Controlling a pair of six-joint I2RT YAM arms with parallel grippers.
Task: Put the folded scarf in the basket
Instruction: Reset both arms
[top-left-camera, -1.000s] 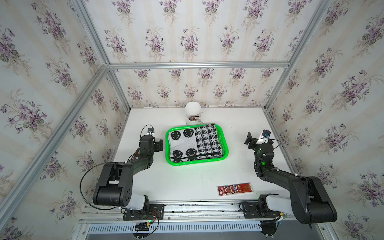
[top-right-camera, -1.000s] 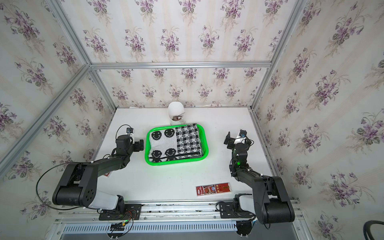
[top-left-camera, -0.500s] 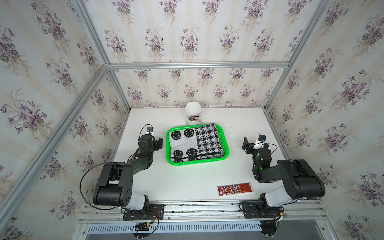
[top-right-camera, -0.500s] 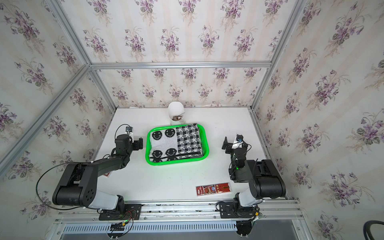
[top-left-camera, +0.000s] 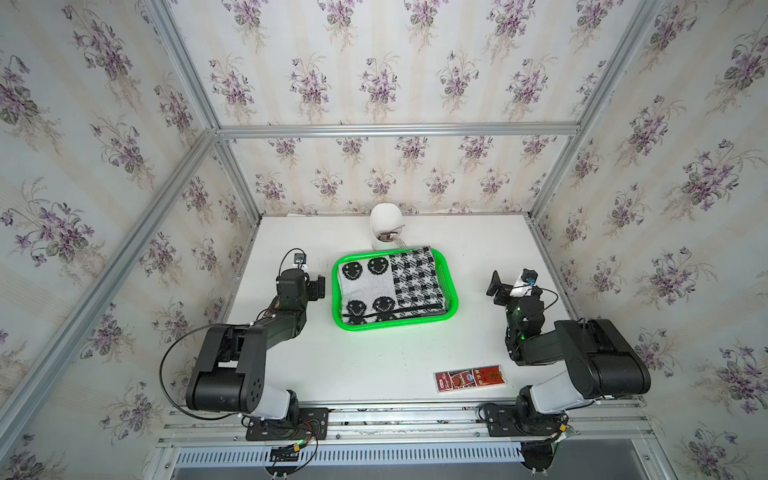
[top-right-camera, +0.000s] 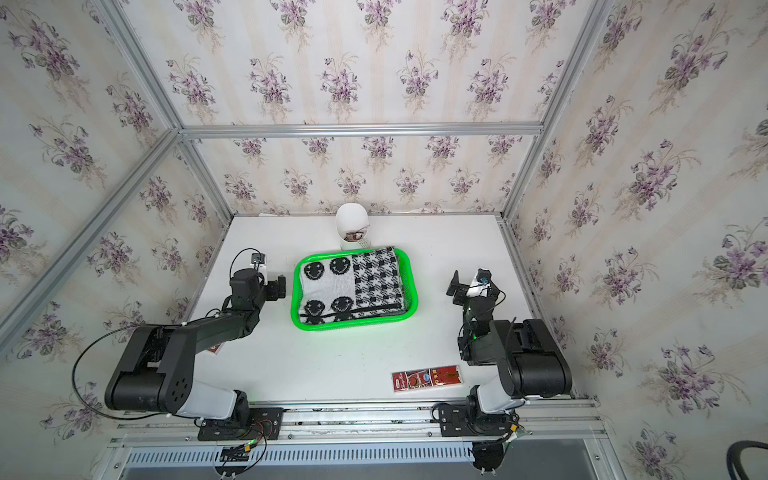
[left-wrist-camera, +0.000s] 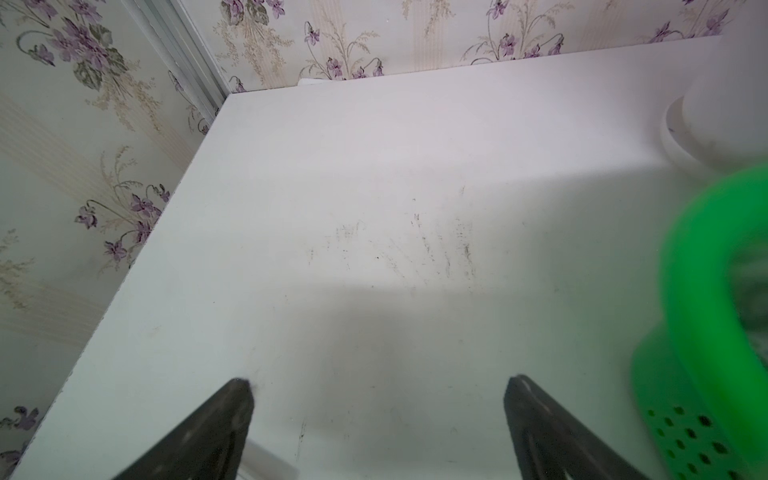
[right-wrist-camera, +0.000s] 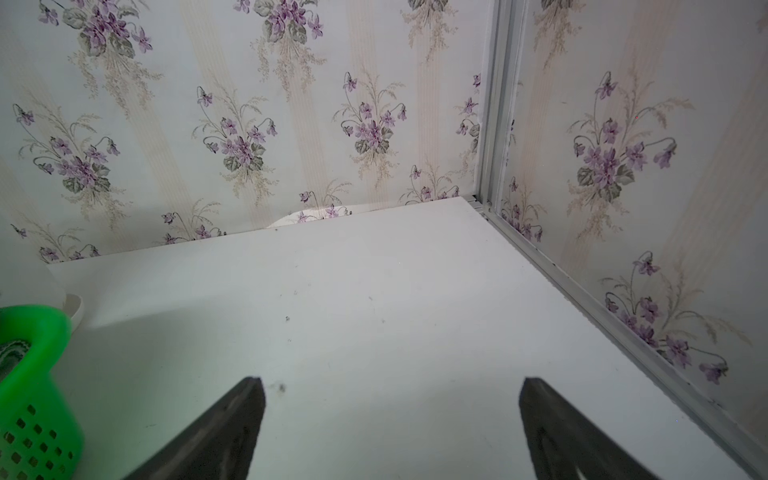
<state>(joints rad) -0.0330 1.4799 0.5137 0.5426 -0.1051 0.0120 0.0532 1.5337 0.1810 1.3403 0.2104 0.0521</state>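
The light was bright and even in both top views, and the walls (top-left-camera: 374, 62) looked bent near the edges. Soft grey shadows lay on the white surface (left-wrist-camera: 374, 166). In the left wrist view the green basket (left-wrist-camera: 706, 291) was close and blurry.

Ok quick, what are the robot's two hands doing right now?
Left gripper: open, holding nothing.
Right gripper: open, holding nothing.

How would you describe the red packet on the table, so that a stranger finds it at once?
Find the white table with the green basket in its middle. From the basket, move toward the front edge, beside the right arm's base: there lies the red packet. It is flat, long and red, unlike the black-and-white scarf.
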